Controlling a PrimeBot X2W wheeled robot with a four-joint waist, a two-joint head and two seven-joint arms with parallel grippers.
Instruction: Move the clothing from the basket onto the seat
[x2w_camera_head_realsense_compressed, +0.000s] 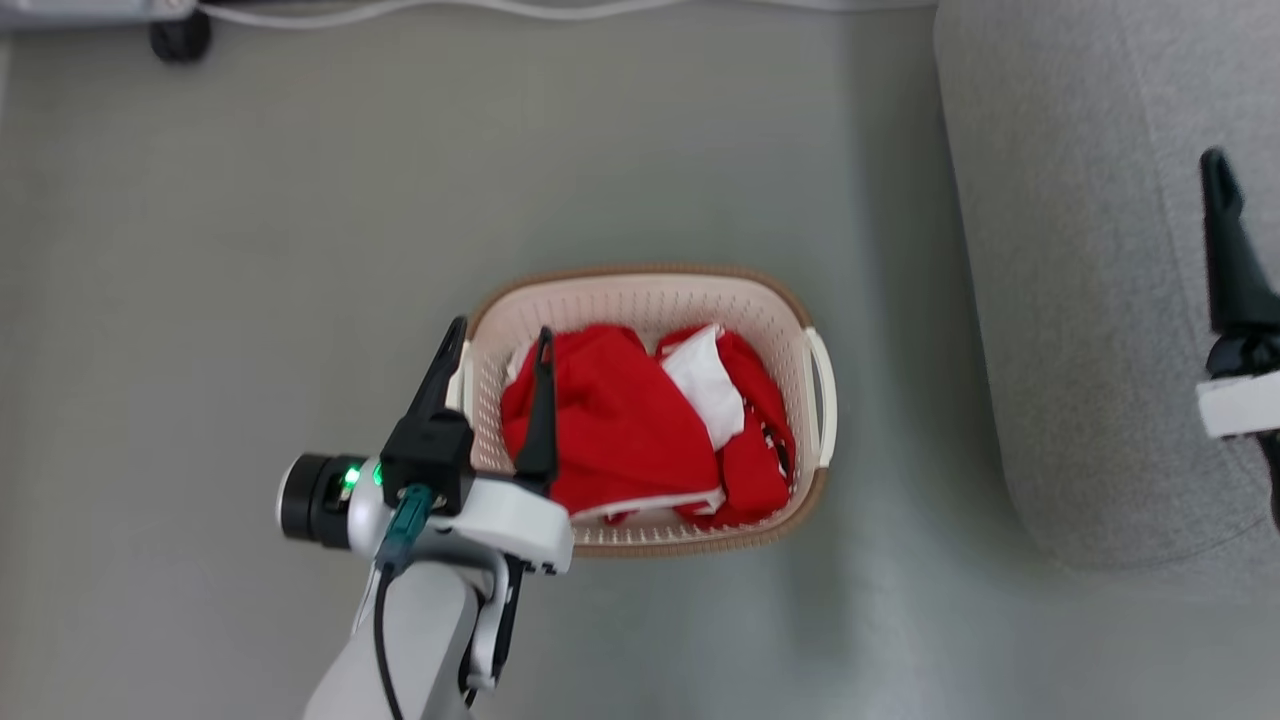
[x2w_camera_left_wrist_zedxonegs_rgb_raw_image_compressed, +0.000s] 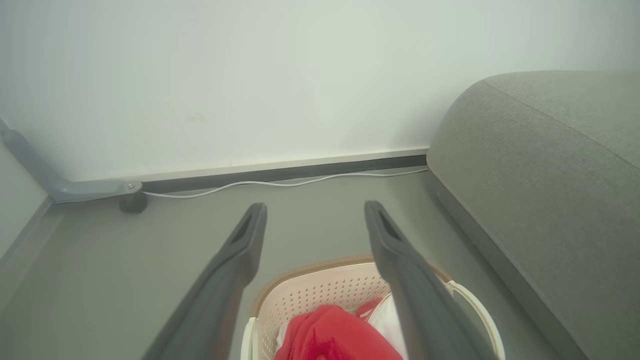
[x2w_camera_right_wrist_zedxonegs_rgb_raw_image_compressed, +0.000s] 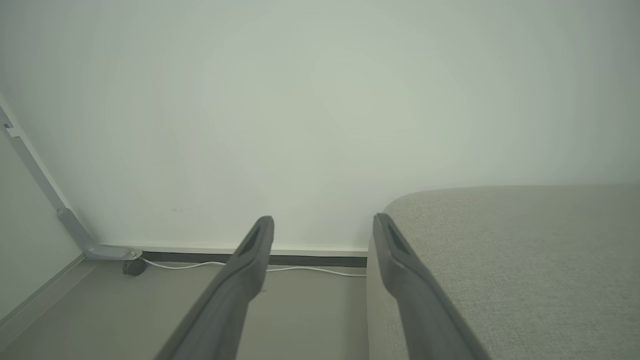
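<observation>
Left end effector (x2w_camera_head_realsense_compressed: 500, 328) released, fingers spread, empty, over the basket's left end | clothing (x2w_camera_head_realsense_compressed: 610, 420) heaped in the basket (x2w_camera_head_realsense_compressed: 640, 285), just right of and below those fingers, heap lying left-to-right | basket on the floor (x2w_camera_head_realsense_compressed: 250, 250), seat (x2w_camera_head_realsense_compressed: 1080, 300) off right | right end effector (x2w_camera_right_wrist_zedxonegs_rgb_raw_image_compressed: 324, 220) open over the seat, so left arm's nearer, its grab!
</observation>
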